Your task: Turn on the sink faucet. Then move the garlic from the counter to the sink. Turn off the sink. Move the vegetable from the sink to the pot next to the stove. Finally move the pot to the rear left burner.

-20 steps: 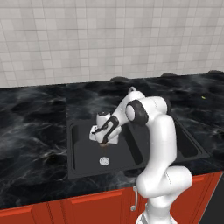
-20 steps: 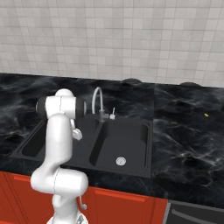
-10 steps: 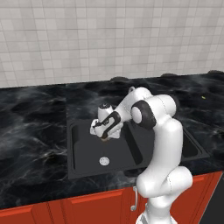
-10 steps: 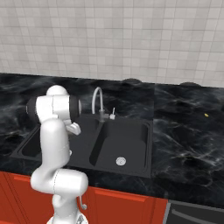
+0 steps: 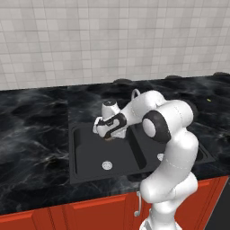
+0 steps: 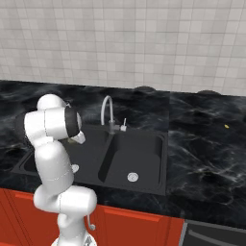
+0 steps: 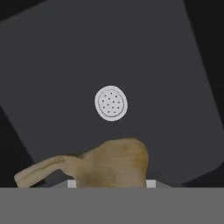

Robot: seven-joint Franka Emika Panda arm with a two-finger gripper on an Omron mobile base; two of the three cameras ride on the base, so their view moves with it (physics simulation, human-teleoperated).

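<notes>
We see the end effector (image 5: pixel 109 134) hanging over the left bowl of the sink (image 5: pixel 90 155), its jaws narrowed onto the garlic (image 7: pixel 109 164), which sits between them. In the hand view the tan bulb, with a stalk trailing to one side, lies in the foreground above the dark grey basin floor, and the round silver drain (image 7: pixel 111 103) lies beyond it. In the left base view the garlic shows as a small brown bit under the hand, above the bowl rather than resting in it. The sink faucet (image 6: pixel 108 111) arches over the divider between the two bowls. The black marble bench (image 6: pixel 202 144) surrounds the sink.
</notes>
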